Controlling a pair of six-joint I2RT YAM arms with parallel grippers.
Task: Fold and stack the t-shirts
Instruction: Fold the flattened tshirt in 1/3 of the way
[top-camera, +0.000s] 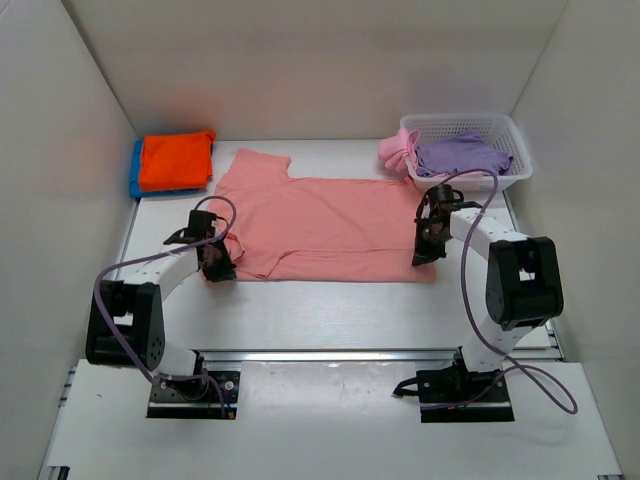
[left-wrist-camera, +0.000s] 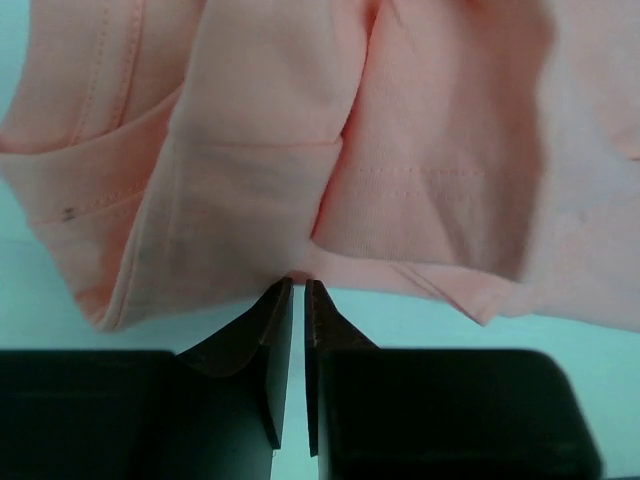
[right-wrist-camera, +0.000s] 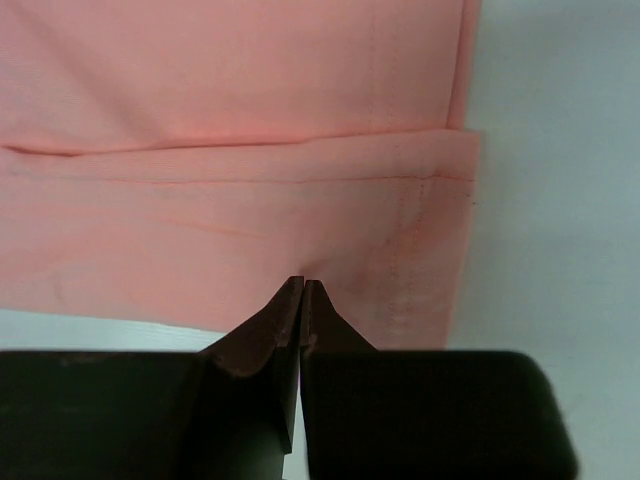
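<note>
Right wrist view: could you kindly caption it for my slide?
Right jaws shut over the edge of a salmon-pink cloth t-shirt.

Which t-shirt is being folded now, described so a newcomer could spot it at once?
On the white table, look between the folded orange t-shirt at far left and the white lattice basket at far right. The salmon-pink t-shirt lies there. It alone is spread out flat; the others are folded or heaped.

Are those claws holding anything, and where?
The left gripper seems empty, shut just over the salmon shirt at its bunched near edge. The right gripper is shut over the shirt's near edge by the hem corner; whether it grips cloth cannot be told.
</note>
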